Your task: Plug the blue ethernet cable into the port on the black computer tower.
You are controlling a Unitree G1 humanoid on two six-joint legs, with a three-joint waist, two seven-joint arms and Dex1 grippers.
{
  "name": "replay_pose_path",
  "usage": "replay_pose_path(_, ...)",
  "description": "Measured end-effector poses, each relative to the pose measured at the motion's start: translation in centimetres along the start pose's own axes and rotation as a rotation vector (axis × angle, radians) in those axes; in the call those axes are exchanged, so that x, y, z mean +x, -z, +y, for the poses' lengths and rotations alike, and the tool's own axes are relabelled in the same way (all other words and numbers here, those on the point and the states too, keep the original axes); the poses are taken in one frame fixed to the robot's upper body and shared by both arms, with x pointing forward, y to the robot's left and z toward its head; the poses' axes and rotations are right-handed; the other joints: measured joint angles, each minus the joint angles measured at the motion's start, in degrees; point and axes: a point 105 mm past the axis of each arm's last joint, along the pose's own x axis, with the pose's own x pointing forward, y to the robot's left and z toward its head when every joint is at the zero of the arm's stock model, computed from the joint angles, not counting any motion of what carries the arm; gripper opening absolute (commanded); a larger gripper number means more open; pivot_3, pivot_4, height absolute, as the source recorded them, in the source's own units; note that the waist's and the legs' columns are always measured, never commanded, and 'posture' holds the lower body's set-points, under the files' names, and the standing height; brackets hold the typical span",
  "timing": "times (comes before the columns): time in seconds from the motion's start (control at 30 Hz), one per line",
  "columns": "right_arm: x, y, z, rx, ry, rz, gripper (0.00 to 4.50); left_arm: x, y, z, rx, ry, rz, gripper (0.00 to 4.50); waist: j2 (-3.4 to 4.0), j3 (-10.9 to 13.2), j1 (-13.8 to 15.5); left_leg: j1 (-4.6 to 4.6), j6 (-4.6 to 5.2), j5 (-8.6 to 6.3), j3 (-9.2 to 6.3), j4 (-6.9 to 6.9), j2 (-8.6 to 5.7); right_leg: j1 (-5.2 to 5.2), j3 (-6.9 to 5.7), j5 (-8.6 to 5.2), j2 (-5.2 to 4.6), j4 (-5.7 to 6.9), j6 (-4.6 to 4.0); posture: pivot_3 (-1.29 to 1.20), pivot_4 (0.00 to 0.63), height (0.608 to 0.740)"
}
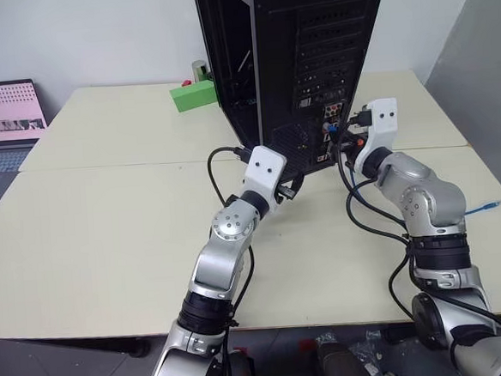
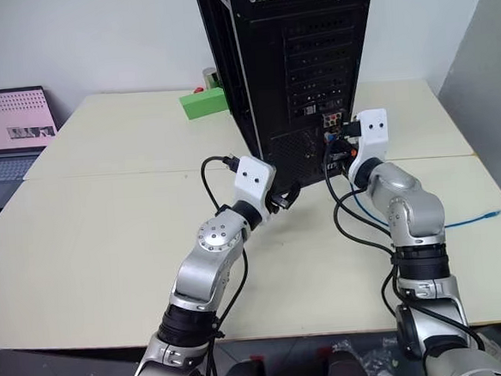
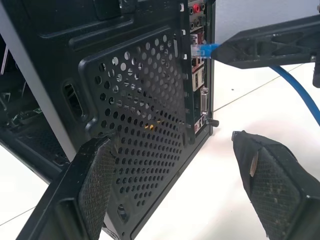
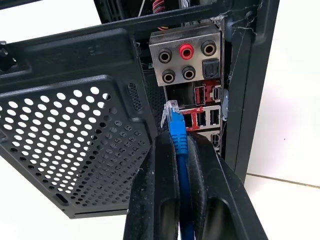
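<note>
The black computer tower (image 1: 293, 56) stands upright at the middle back of the table, its rear panel facing me. My right gripper (image 4: 177, 142) is shut on the blue ethernet cable (image 4: 178, 135) just behind its clear plug (image 4: 171, 107). The plug's tip sits right in front of the rear connector cluster (image 4: 202, 107), below the round audio jacks; I cannot pick out the port itself among those sockets. The cable trails right across the table to its free end (image 1: 490, 206). My left gripper (image 3: 182, 190) is open at the tower's lower rear corner, one finger against the vent grille (image 3: 145, 125).
A green box (image 1: 194, 95) lies behind the tower on the left. A laptop (image 1: 5, 128) with a lit screen stands at the far left. A grey wall (image 1: 483, 77) closes the right side. Black robot cables (image 1: 369, 223) loop beside my right arm.
</note>
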Motion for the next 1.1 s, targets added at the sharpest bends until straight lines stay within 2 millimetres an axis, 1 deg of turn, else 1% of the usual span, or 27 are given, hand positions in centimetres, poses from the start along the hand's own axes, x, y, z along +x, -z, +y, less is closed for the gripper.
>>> replay_pose_path(0.13, 0.11, 0.36, -0.14, 0.001, 0.005, 0.013, 0.00, 0.00, 0.00, 0.00, 0.000, 0.000, 0.000, 3.83, 0.00, 0.00, -0.02, 0.00, 0.00, 0.00, 0.00, 0.00, 0.00, 0.00, 0.00, 0.00, 0.00, 0.00, 0.00, 0.00, 0.150, 0.740)
replay_pose_path(0.6, 0.04, 0.65, -0.23, 0.005, 0.009, 0.035, 0.00, 0.00, 0.00, -0.02, 0.000, 0.001, 0.000, 3.83, 0.00, 0.00, -0.02, 0.00, 0.00, 0.00, 0.00, 0.00, 0.00, -0.01, 0.00, 0.00, 0.00, 0.00, 0.00, 0.00, 0.150, 0.740)
replay_pose_path(0.8, -0.39, 0.66, -0.06, 0.003, 0.003, 0.045, 0.00, 0.00, 0.01, -0.04, 0.000, 0.002, 0.000, 3.83, 0.00, 0.00, -0.03, 0.00, 0.00, 0.00, 0.00, -0.01, 0.00, -0.01, 0.00, 0.00, 0.00, -0.01, 0.00, 0.00, 0.150, 0.740)
replay_pose_path(1.1, -0.27, 0.63, -0.27, -0.003, 0.012, 0.038, 0.00, 0.00, 0.01, -0.06, 0.000, 0.005, 0.000, 3.83, 0.00, 0.00, -0.03, -0.01, 0.00, 0.00, 0.00, -0.01, 0.00, -0.01, 0.00, 0.00, 0.00, -0.01, 0.00, 0.00, 0.150, 0.740)
